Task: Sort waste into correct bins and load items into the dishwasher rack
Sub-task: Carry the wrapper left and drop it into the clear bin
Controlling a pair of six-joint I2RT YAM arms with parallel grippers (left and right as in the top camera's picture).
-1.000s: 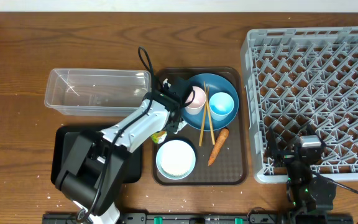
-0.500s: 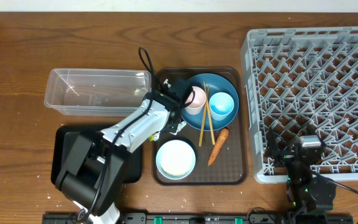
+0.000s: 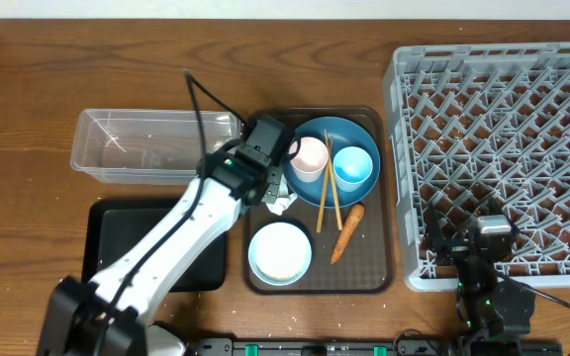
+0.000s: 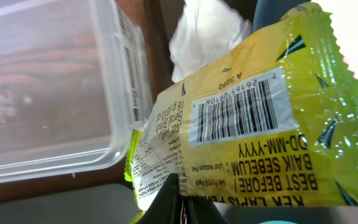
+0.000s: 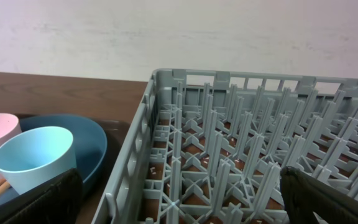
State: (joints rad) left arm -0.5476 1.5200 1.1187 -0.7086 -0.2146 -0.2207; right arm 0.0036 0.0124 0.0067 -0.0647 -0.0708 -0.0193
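Wooden table [image 3: 28, 99], brown serving tray [image 3: 369, 262] mid-frame: snack wrapper [image 4: 247, 130] pinched in the left gripper [image 3: 270, 170] over the tray's left rim, long axis across the wrist view, tissue [image 3: 280, 204] just beside. Clear tub [image 3: 156, 146] lies just left of it, black tray [image 3: 107, 237] back toward the base, so probably a short leftward carry. Right gripper [image 3: 483, 237], fingers spread, sits by the rack [image 3: 503, 119], well apart.

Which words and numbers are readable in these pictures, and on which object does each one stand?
"BEST BEFORE / BAIK SEBELUM : DD-MM-YYYY": upside down on the snack wrapper.
"7 26165 09106": along the barcode on the same wrapper.
"A 3030": beside that barcode.
"KEK LAPIS": along the wrapper's lower edge, the rest hidden.
Small print at the wrapper's left end, and the label on the clear tub: too blurred to read.
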